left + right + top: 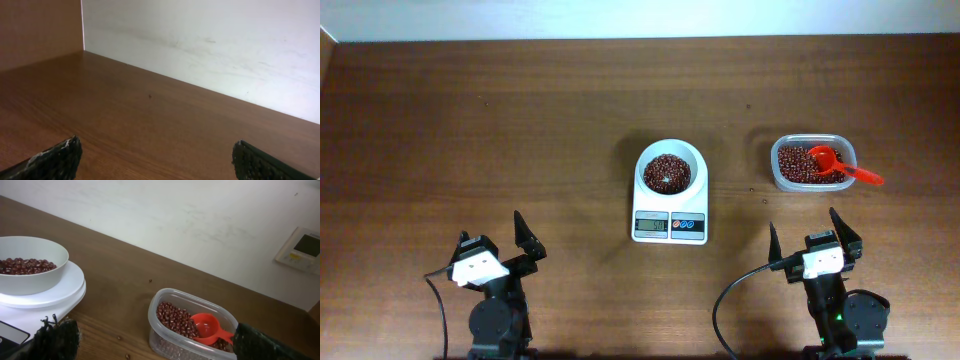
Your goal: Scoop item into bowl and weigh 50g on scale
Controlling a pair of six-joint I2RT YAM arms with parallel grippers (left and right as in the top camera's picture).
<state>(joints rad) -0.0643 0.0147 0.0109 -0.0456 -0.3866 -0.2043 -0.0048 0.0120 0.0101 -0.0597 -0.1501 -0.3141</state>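
The white bowl (670, 169) stands on the white scale (669, 222) at the table's middle, with red-brown beans (667, 171) inside. In the right wrist view the bowl (27, 275) sits at the far left on the scale (50, 297). More beans (175, 318) fill a clear tub (811, 163) at the right, with a red scoop (838, 164) lying in it. My left gripper (495, 237) rests open near the front left, holding nothing. My right gripper (808, 237) is open in front of the tub (187, 330), empty too.
A few stray beans (119, 338) lie on the wood between scale and tub. A pale wall (210, 45) borders the table's far edge. A white wall panel (300, 247) hangs at the right.
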